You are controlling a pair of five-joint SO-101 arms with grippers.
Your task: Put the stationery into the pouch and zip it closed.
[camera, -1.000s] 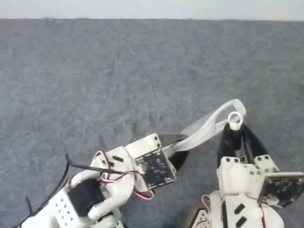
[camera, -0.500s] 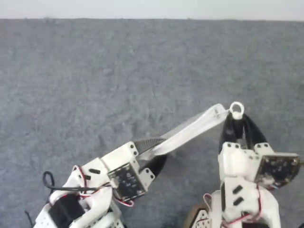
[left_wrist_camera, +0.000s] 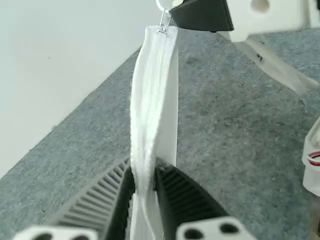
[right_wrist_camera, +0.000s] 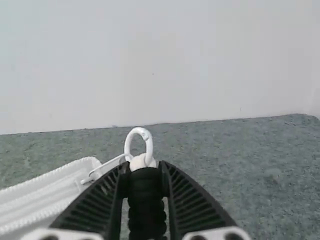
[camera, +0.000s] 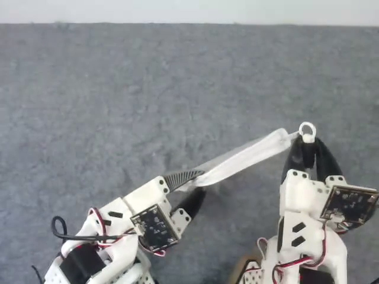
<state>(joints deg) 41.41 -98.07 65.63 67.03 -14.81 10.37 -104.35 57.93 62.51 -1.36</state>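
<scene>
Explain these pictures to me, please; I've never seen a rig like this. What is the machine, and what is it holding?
These are two small robot arms at a grey table. One picture looks down from above. The other two come from a camera on each arm's wrist. The left arm has its jaws shut on one end of a white pouch. The right arm has its jaws shut on the dark zipper pull at the other end. The pouch is stretched between them.
</scene>
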